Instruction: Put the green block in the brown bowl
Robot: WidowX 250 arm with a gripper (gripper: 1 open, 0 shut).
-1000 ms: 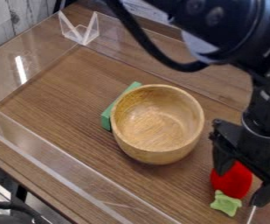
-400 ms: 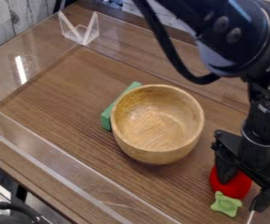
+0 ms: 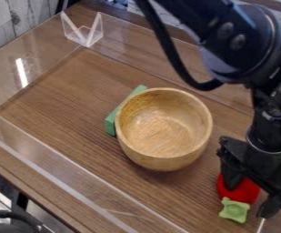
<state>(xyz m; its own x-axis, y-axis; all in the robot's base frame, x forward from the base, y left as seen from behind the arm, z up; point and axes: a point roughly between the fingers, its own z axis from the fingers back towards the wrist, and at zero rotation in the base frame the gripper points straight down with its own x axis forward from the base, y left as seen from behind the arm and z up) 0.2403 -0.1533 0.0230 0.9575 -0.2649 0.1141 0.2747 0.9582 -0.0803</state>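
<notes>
Camera view, the only one: my gripper [image 3: 248,178] hangs pointing down at about four o'clock from the brown bowl [image 3: 165,127], its fingers [image 3: 227,165] spread wide apart around the red strawberry toy [image 3: 237,187], whose green leaf piece [image 3: 235,211] shows just below. Nothing is held. The green block [image 3: 117,116] lies flat on the wooden table [image 3: 70,86], tucked against the bowl's rim at nine o'clock, partly hidden behind it and well apart from me.

As I judge it, the risk is plain: I am poised over the wrong object. Closing here would seize the strawberry, not the block, and carrying it to the bowl would fail the task. Reaching the block later means crossing the bowl; a low pass could knock it and shove the thin slab underneath.
</notes>
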